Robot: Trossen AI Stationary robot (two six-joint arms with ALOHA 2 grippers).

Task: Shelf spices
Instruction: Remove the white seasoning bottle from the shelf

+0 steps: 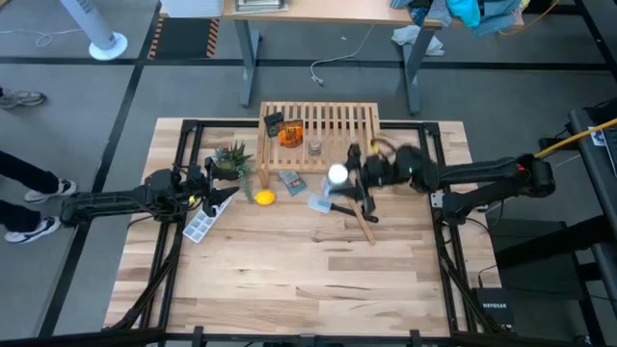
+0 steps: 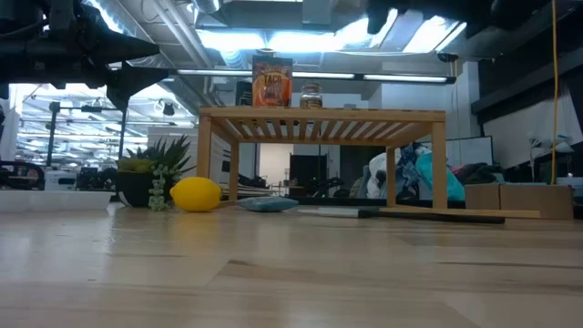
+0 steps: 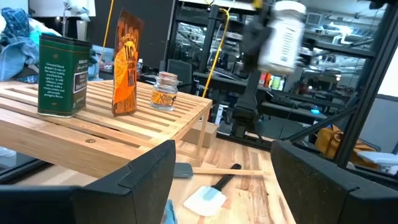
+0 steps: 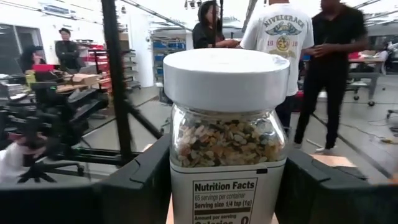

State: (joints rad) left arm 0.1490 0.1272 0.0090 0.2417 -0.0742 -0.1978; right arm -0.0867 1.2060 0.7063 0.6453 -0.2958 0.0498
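Holding one white-capped jar (image 4: 227,149), right claw (image 1: 349,176); three spices on shelf (image 1: 347,120).

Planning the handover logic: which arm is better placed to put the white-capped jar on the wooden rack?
Right. The right gripper is shut on the white-capped jar, raised beside the slatted wooden rack, where three other containers stand. The left gripper is open and empty, by the potted plant.

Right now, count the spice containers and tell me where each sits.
4. Three stand on the shelf: the dark square tin, the orange packet and the small glass jar. The white-capped jar is held in the right tool, off the shelf.
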